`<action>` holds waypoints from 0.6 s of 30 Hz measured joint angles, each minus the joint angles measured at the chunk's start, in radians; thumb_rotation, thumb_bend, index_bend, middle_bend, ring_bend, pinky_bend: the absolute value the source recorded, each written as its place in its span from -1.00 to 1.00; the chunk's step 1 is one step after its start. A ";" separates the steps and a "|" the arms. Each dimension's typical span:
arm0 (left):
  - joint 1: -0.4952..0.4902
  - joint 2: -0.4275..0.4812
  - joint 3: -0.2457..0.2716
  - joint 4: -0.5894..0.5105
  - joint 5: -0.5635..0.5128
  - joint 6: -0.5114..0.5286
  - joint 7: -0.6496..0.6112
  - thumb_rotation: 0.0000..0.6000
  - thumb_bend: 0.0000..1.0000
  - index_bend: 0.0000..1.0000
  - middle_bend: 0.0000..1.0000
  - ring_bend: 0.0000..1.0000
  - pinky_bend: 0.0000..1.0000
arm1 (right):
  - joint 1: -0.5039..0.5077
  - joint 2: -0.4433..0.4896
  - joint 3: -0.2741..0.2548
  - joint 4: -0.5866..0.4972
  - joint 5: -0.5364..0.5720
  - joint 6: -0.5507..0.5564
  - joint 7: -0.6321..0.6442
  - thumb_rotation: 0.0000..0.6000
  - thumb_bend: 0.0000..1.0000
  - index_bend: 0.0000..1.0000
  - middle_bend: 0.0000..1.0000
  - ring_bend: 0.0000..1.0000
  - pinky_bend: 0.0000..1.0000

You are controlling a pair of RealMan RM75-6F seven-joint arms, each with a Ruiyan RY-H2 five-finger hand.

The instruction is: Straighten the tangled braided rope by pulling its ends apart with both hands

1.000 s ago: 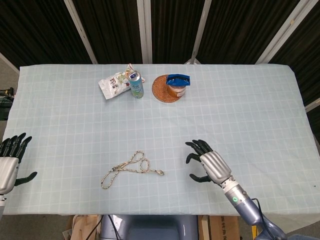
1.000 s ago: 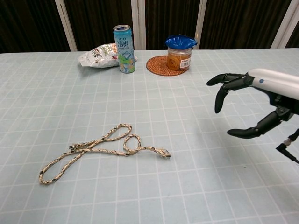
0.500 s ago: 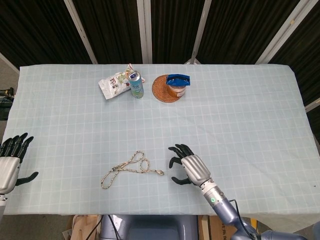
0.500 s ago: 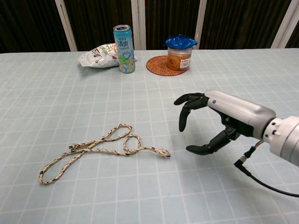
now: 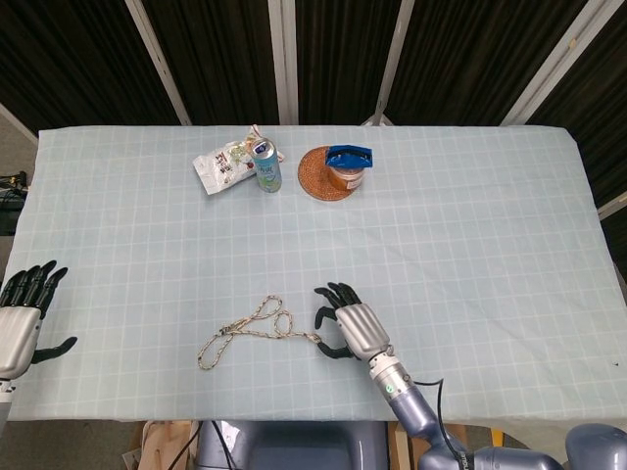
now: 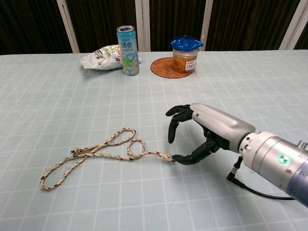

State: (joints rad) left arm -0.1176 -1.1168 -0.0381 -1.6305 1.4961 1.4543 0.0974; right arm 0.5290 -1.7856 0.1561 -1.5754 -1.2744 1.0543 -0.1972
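even, bright overhead light fills both views, with a dark backdrop across the top. shadows are soft and short; a faint one sits under the right hand (image 6: pixel 202 134). the tablecloth (image 5: pixel 470 225) shows no glare. focus is sharp, with slight bowing at the head view's edges.

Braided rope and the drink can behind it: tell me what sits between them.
Nothing. In both views only bare checked tablecloth lies between the braided rope and the drink can. The snack bag lies beside the can, not between.
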 measured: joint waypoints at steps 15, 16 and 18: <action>-0.006 0.004 0.001 -0.001 0.000 -0.010 -0.019 1.00 -1.00 -1.00 -1.00 -1.00 -1.00 | 0.021 -0.089 0.005 0.072 0.039 0.006 -0.034 1.00 -0.28 0.10 -0.67 -1.00 -1.00; -0.006 0.004 0.001 -0.002 -0.001 -0.011 -0.021 1.00 -1.00 -1.00 -1.00 -1.00 -1.00 | 0.021 -0.092 0.005 0.076 0.040 0.005 -0.035 1.00 -0.28 0.10 -0.67 -1.00 -1.00; -0.007 0.004 0.001 -0.002 -0.001 -0.012 -0.022 1.00 -1.00 -1.00 -1.00 -1.00 -1.00 | 0.022 -0.098 0.005 0.083 0.042 0.006 -0.036 1.00 -0.28 0.10 -0.67 -1.00 -1.00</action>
State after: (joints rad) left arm -0.1246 -1.1127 -0.0371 -1.6329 1.4950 1.4423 0.0749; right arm 0.5514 -1.8833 0.1608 -1.4923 -1.2328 1.0602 -0.2330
